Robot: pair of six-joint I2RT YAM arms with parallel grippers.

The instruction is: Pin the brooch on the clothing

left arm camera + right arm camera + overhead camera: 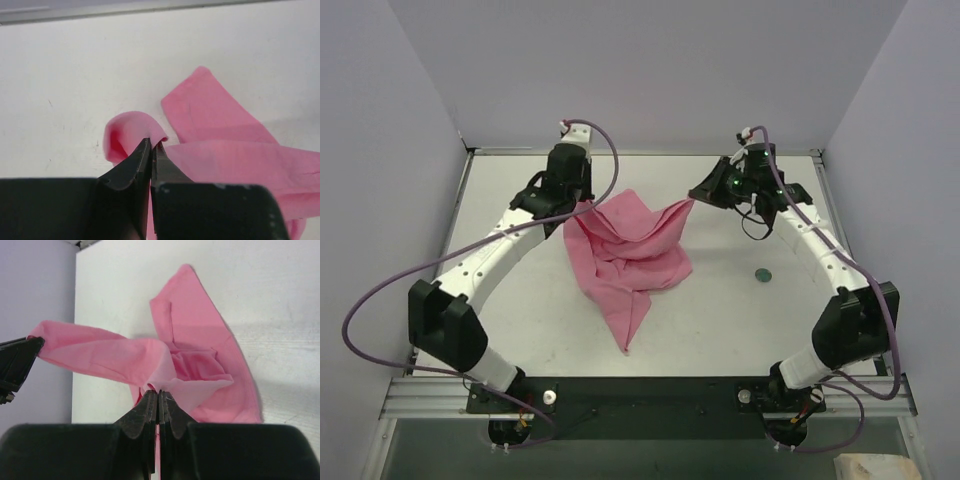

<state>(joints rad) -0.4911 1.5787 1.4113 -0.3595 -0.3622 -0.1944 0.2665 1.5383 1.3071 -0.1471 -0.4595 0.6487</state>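
Overhead, the pink shirt (pixel 630 255) hangs bunched between two arms, its upper edge lifted and the rest trailing in folds to a point on the white surface (pixel 720 320). The left end effector (pixel 586 205) is pinched tight on the shirt's upper left corner; in the left wrist view its fingers meet on a rolled lip of cloth. The right end effector (pixel 692 200) is likewise closed on the shirt's upper right corner, with a band of fabric stretched between the two grips. The brooch (pixel 762 272), a small dark disc, lies alone on the surface to the right of the shirt, well apart from it and touched by neither arm.

Judging by the folds, the shirt is light and limp: it sags wherever it is not held, and will give no firm backing for a pin until spread flat. Hems and corners look the best places to hold it, though thin layers can slip from a narrow pinch. The brooch appears hard, flat and tiny, lying low against the surface; taking it by its rim would demand a careful, exact closing of the fingers, and it could skid aside. Whether its pin faces up or down cannot be told from here.
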